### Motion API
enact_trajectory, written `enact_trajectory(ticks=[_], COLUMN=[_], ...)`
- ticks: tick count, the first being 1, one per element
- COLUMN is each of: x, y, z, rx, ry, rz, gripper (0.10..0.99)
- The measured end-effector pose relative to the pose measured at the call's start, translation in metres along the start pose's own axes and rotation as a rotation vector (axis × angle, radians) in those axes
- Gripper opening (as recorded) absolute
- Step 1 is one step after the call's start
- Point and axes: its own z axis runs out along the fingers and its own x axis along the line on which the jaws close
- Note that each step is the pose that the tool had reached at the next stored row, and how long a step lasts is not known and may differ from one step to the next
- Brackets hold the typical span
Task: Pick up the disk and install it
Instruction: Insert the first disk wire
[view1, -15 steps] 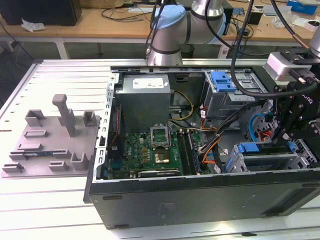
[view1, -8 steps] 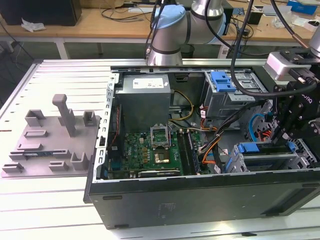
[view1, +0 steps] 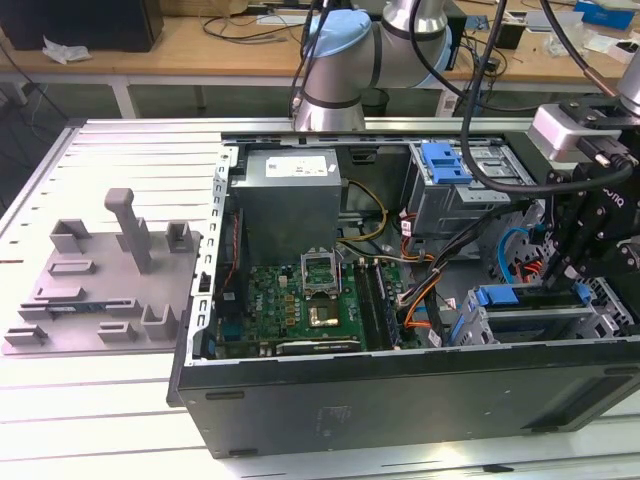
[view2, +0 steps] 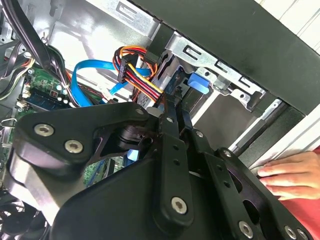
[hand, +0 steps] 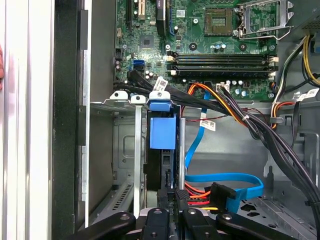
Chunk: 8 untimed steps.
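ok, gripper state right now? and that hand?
Gripper: nearly closed, at the disk inside the case.
Person's hand: empty, flat on the table edge.

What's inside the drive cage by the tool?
The disk sits edge-on in a slot of the drive cage, blue rail showing, tool at its end. Its label face is hidden between the cage walls.

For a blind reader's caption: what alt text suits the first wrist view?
The robot's hand is at the end of the disk, which stands on edge in a metal drive cage inside an open computer case, with the motherboard and bundled cables beyond.
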Motion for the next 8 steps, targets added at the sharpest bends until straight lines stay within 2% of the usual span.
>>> enact_trajectory(ticks=[2, 6, 8], x=[0.0, 0.0006, 0.0006], y=[0.0, 0.0002, 0.0002], z=[-0.0016, -0.0103, -0.0105], rx=[0.0, 0.0, 0.0], ry=[-0.0018, 0.0002, 0.0001], rz=[0.0, 0.0, 0.0], gripper=[0.169, 0.169, 0.169])
